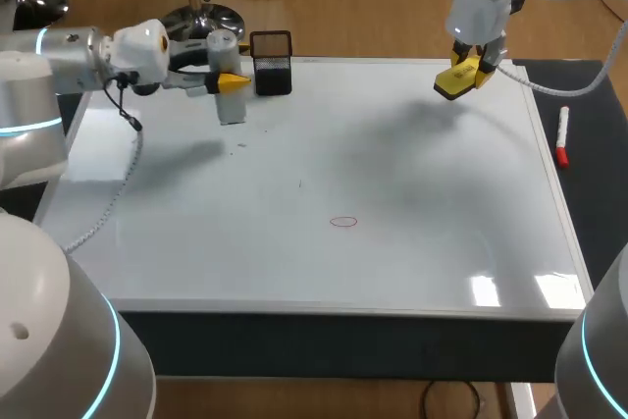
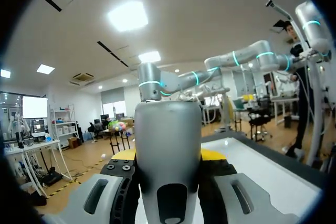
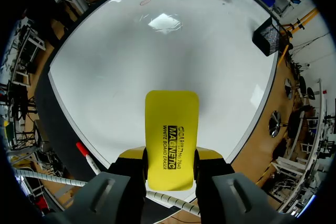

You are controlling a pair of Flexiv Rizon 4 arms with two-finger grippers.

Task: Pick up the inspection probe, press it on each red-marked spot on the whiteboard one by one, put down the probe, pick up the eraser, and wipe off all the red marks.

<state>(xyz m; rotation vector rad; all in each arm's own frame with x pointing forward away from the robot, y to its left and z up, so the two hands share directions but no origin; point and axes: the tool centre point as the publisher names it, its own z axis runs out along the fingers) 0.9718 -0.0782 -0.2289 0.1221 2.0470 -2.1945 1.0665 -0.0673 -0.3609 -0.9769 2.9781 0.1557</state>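
My left gripper [image 1: 232,79] is shut on the grey, cylinder-shaped inspection probe [image 1: 223,46], held upright over the whiteboard's [image 1: 412,262] back left corner. In the left wrist view the probe [image 2: 168,129] fills the gap between the fingers [image 2: 212,154]. My right gripper [image 1: 461,78] hangs above the back right of the board, shut on the yellow eraser [image 1: 451,83]. The eraser [image 3: 171,129] sticks out ahead of the right gripper [image 3: 169,156]. One small red circle mark [image 1: 343,221] shows near the board's middle, and the same mark [image 3: 145,1] lies far ahead of the eraser.
A black mesh holder [image 1: 272,62] stands at the board's back edge, just right of the probe. A red-capped marker [image 1: 562,136] lies on the dark table right of the board. The board's surface carries faint grey smudges.
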